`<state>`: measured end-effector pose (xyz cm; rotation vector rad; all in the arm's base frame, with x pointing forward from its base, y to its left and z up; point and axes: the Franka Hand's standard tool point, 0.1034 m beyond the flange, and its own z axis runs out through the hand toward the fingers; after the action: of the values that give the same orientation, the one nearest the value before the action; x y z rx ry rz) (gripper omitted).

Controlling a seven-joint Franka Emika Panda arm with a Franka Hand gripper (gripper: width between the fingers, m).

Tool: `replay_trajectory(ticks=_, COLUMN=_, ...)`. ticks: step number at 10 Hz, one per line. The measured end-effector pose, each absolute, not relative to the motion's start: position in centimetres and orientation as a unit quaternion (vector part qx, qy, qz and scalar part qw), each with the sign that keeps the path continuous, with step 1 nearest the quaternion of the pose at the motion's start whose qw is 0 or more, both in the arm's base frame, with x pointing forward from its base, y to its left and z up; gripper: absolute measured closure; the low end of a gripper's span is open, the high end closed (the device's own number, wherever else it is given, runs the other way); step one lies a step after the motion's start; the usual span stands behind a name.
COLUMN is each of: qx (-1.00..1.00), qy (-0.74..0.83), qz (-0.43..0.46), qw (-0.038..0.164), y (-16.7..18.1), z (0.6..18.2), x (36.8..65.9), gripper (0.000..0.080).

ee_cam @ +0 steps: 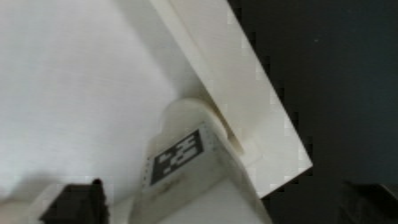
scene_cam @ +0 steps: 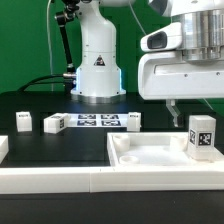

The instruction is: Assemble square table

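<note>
Currently: gripper point(scene_cam: 194, 106) spread, pinching nothing | hangs just above leg block point(scene_cam: 203, 136) | leg block upright inside table top point(scene_cam: 140, 160), against its rim, exterior view's right | loose leg blocks point(scene_cam: 24, 121) point(scene_cam: 55, 124) point(scene_cam: 134, 119) on black table point(scene_cam: 60, 146) flanking marker board point(scene_cam: 97, 121).

Top point(scene_cam: 150, 158): plain white, rim same white.
Leg point(scene_cam: 203, 137) on top: white block, black-and-white square tag; tag's blocky black pattern also shows in wrist view point(ee_cam: 178, 152).
Three more legs point(scene_cam: 24, 121) point(scene_cam: 54, 124) point(scene_cam: 133, 119): white, each with black-and-white tag.
Marker board point(scene_cam: 98, 121): white, two rows of black-and-white tags.
Table point(scene_cam: 60, 145): black.
Rail point(scene_cam: 50, 183): plain white.
Backdrop point(scene_cam: 30, 40): green.
Base point(scene_cam: 97, 60): white, black triangle mark.
Gripper point(scene_cam: 176, 106): white and grey body; fingertips point(ee_cam: 71, 201) black.
</note>
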<state>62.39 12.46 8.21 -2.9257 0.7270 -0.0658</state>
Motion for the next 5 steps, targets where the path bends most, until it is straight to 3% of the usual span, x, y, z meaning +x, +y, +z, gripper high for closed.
replay_trajectory(ticks=5, qx=-0.996, qy=0.062, qz=-0.033, qw=0.053, y=12.33, z=8.18, x=62.39, gripper=0.0151)
